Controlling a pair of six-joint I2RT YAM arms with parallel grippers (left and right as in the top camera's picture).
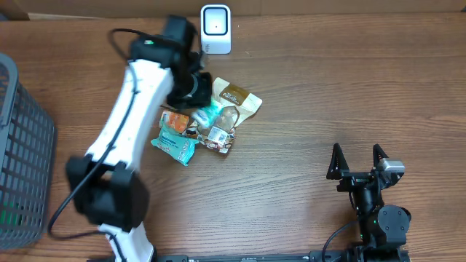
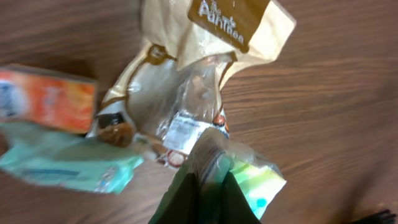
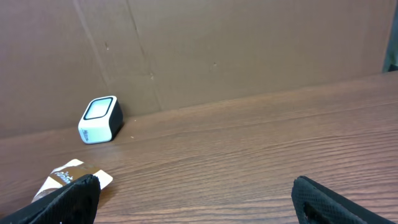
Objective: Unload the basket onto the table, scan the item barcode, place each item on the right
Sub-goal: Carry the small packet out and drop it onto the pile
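The white barcode scanner [image 1: 215,29] stands at the back edge of the table, also visible in the right wrist view as the scanner [image 3: 99,119]. In front of it lies a pile of items. My left gripper [image 1: 201,106] is down over the pile, shut on the edge of a light green and white packet [image 1: 208,114]. The left wrist view shows the left gripper [image 2: 211,173] pinching that packet [image 2: 262,182], with the fingertips partly wrapped in its film. My right gripper [image 1: 357,156] rests open at the front right, far from the pile, and the right gripper [image 3: 196,205] holds nothing.
The pile holds a beige and brown pouch [image 1: 241,98] with a clear window and a white label [image 1: 218,133], an orange box [image 1: 175,118] and a teal pack [image 1: 175,144]. A dark mesh basket [image 1: 22,153] stands at the left edge. A cardboard wall [image 3: 236,43] runs behind the scanner.
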